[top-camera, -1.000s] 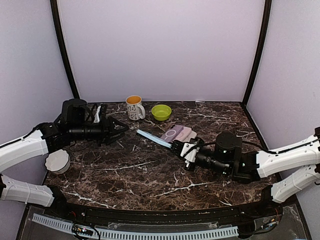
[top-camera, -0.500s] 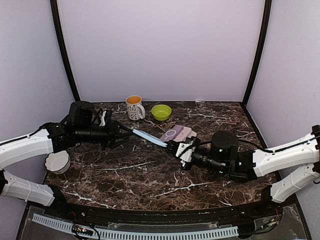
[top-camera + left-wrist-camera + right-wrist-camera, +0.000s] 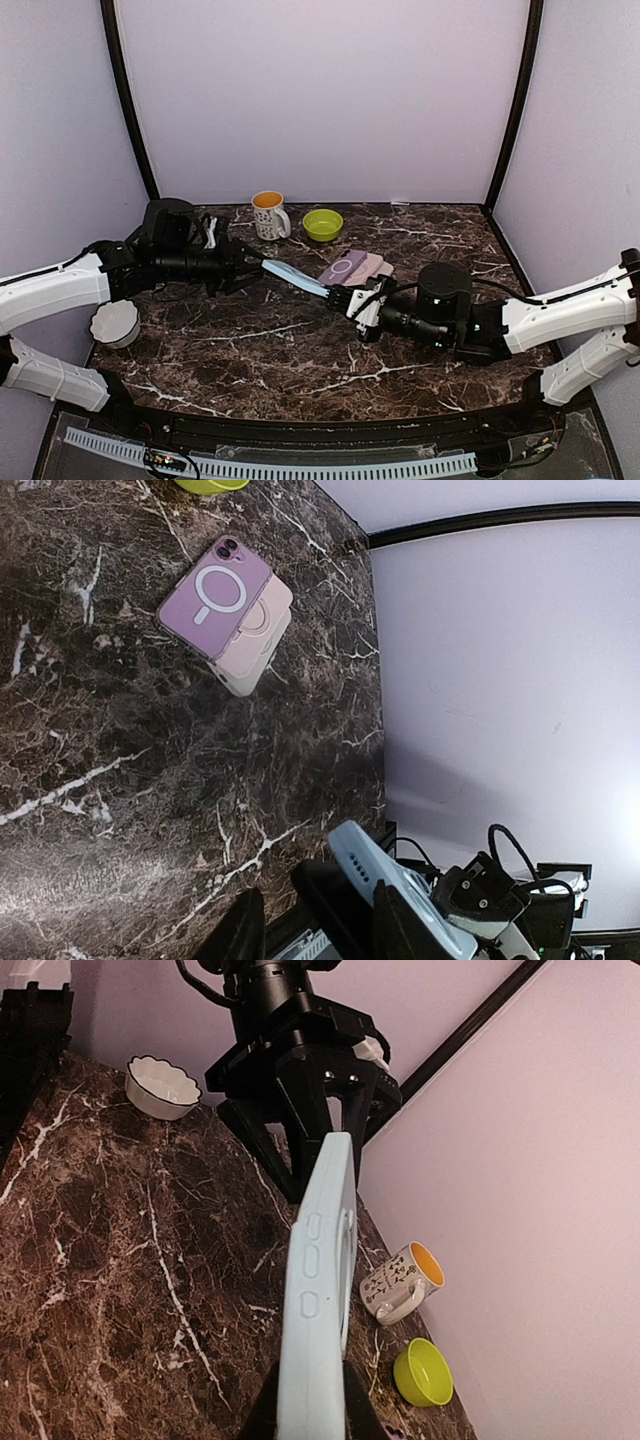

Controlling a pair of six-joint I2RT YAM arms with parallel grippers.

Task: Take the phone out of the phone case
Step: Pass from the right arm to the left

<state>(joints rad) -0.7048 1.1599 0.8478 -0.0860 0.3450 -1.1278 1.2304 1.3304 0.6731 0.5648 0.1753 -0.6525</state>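
Right gripper [image 3: 342, 298] is closed on the near end of the one blue phone case [image 3: 295, 278], held above the table [image 3: 300, 350]; one white bowl [image 3: 114, 323] stands far left. The right wrist view shows the case's side buttons and the left gripper [image 3: 318, 1145] around its far end; whether it clamps, I cannot tell. The left wrist view shows three flat cases behind, purple case [image 3: 215, 592] upon pink case [image 3: 255, 648] upon whitish case. Farthest stand one mug [image 3: 268, 214] and one green bowl [image 3: 322, 223].

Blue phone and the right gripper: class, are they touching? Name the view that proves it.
Touching. The right wrist view shows the blue phone pinched edge-on between the two fingers of the right gripper, with no gap on either side.
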